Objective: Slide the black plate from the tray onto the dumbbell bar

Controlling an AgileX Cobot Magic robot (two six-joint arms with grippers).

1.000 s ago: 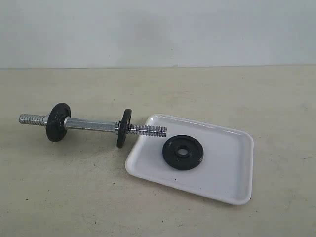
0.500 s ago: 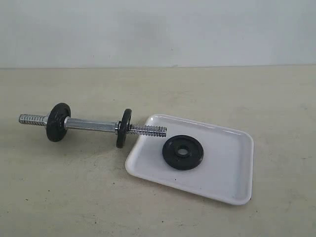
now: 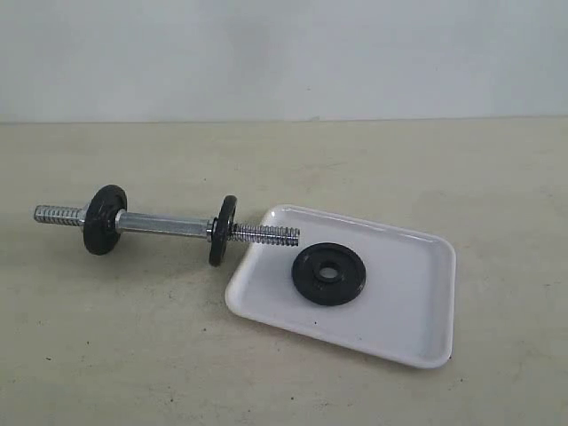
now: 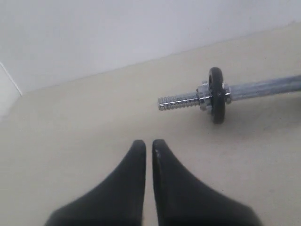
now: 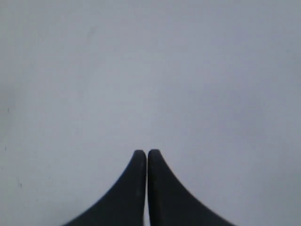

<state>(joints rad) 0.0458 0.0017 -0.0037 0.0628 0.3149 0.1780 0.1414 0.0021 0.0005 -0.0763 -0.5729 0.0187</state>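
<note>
From the exterior view, nothing looks done yet. The black plate (image 3: pixel 328 273) lies flat in the tray (image 3: pixel 424 353), toward the tray's left half, with its hole and raised rim facing up. The dumbbell bar (image 3: pixel 169 224) rests on the counter (image 3: pixel 124 355), and its threaded right end reaches just over the tray's rim. Two look-alike discs (image 3: pixel 105 219) already stand on the bar. Neither arm shows here, so I'd say the pick-up and the threading are both left.

In the left wrist view, the left gripper (image 4: pixel 148 144) has its fingers all but together and holds nothing. The bar's far threaded end and one disc lie well ahead of it.

In the right wrist view, the right gripper (image 5: pixel 147 153) is closed and empty, facing a blank pale surface.
</note>
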